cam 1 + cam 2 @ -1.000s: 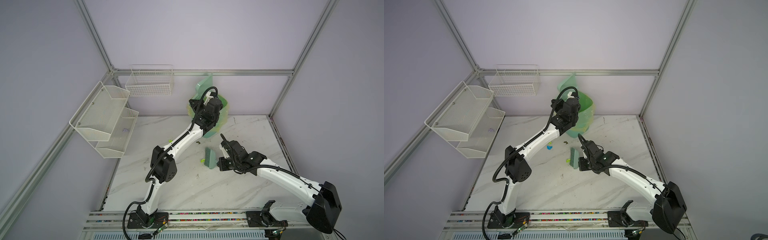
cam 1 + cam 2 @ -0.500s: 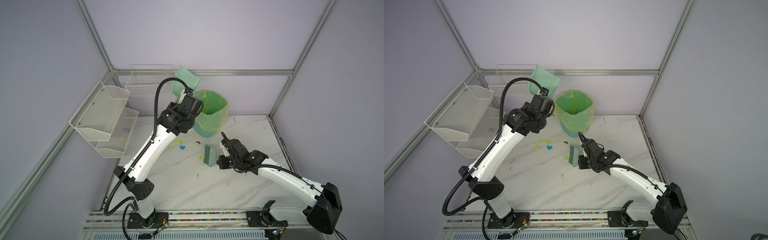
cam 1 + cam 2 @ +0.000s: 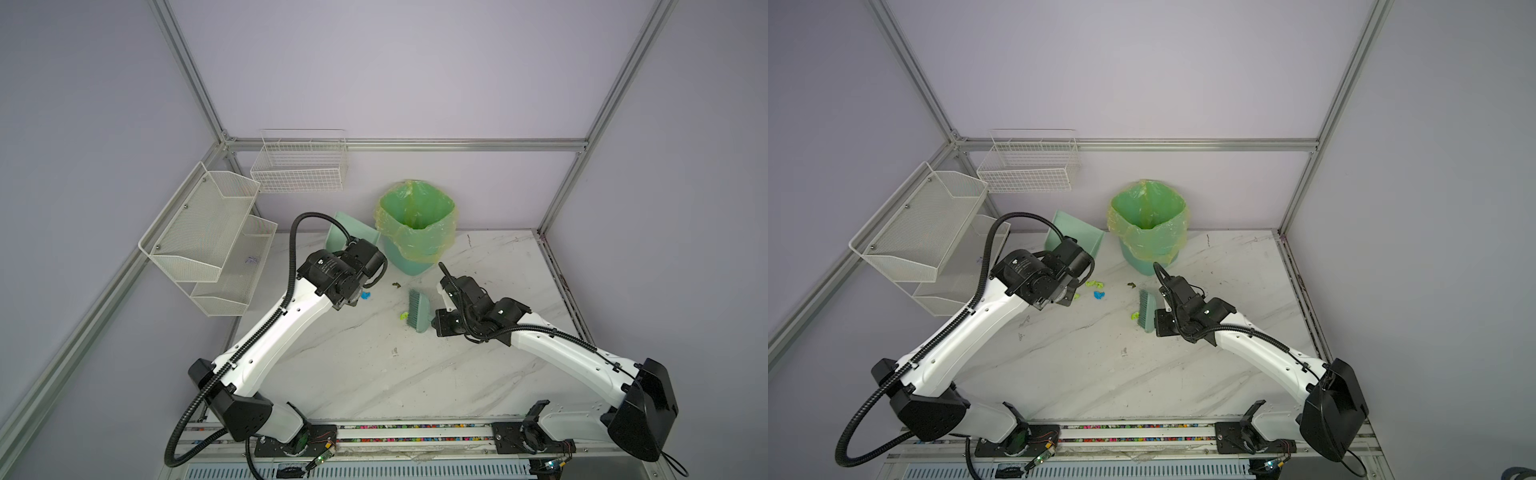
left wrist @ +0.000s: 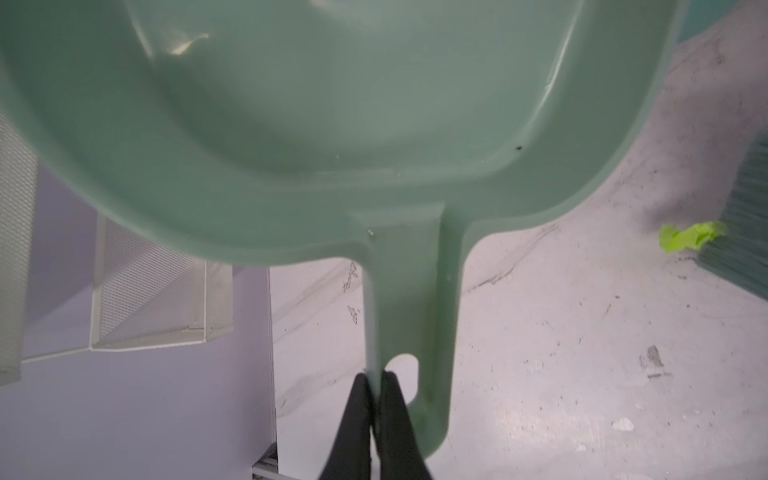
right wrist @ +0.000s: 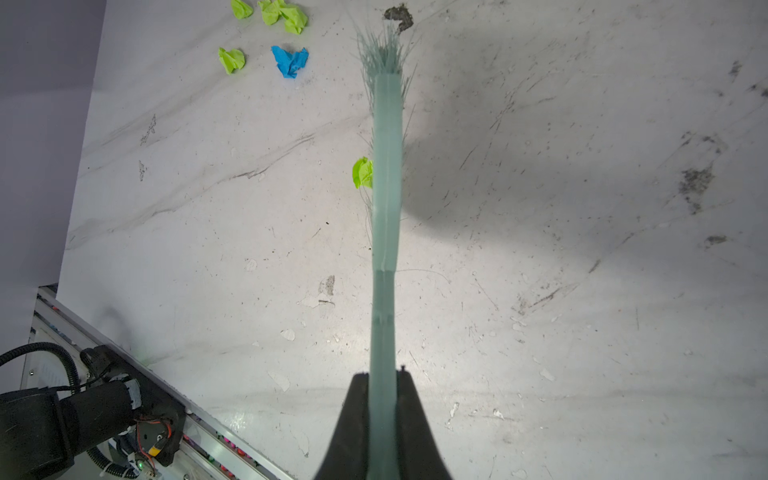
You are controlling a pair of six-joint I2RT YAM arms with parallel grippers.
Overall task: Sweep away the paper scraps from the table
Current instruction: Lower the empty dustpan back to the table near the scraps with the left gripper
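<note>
The table (image 3: 374, 374), a white marble-pattern surface with dark scuffs, carries paper scraps in both top views. A two-tier mesh shelf unit (image 3: 203, 232) is fixed to the left wall and a wire basket (image 3: 299, 166) to the back wall. The bin (image 3: 415, 224), fitted with a green liner, stands at the back of the table near the centre. The dustpan (image 3: 1075, 232), pale green, sits just left of the bin, tilted, with its pan toward the back wall. The left gripper (image 4: 376, 376) has its jaws pinched tight on one side of the dustpan handle, at the hanging hole; its wrist camera looks into the pan. The brush (image 3: 417, 309), also pale green, is in front of the bin, with its bristles on the side facing the left arm; whether they touch the table cannot be told. The right gripper (image 5: 384, 376) has its jaws clamped on the brush handle, and the brush head extends straight ahead of it. The paper scraps (image 3: 1099, 295) lie on the table between the left wrist and the brush: a cluster of yellow-green scraps (image 5: 282, 14), a single yellow-green scrap (image 5: 232, 59), and a blue scrap (image 5: 290, 61) just beside it. One further yellow-green scrap (image 5: 362, 172) touches the bristle side of the brush. A dark speck (image 5: 398, 16) lies at the brush tip, toward the bin.
</note>
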